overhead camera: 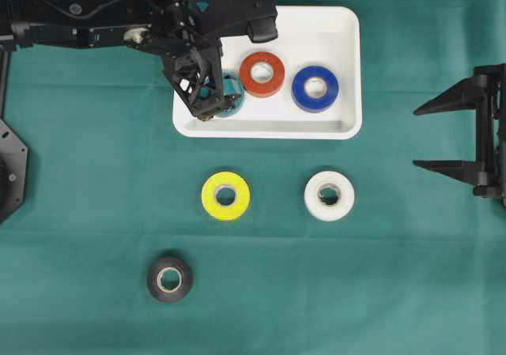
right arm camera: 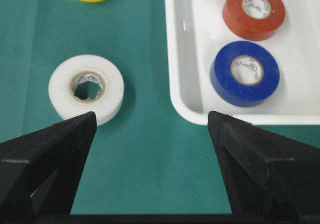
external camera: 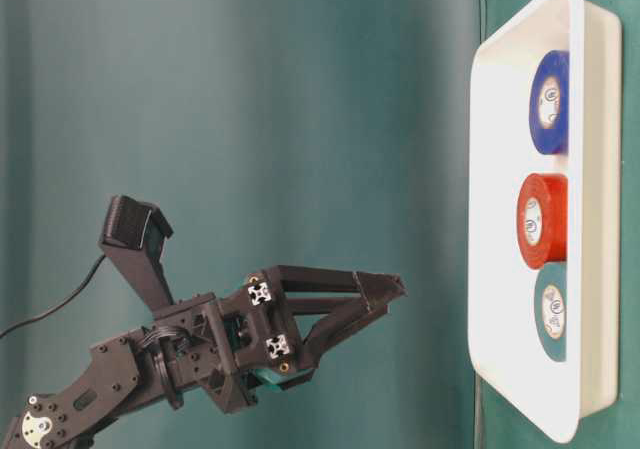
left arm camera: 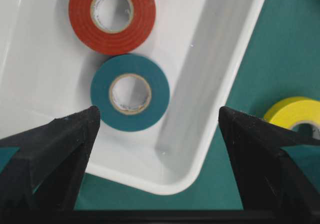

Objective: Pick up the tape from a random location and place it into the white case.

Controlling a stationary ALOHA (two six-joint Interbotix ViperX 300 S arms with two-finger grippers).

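With the teal tape [left arm camera: 130, 93] lying flat inside the white case [overhead camera: 348, 70], beside the red roll [overhead camera: 262, 73], the left claw [overhead camera: 207, 102] hangs spread and empty above it; next, probably the yellow roll [overhead camera: 225, 194] outside the case.

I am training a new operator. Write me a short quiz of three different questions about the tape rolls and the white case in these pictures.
1. How many tape rolls lie inside the white case?
2. True or false: the yellow roll is inside the case.
3. Which roll lies nearest the left gripper: A) teal roll, B) black roll, C) white roll?

Key: 1. Three: teal, red roll, blue roll. 2. False; it lies on the green cloth. 3. A.
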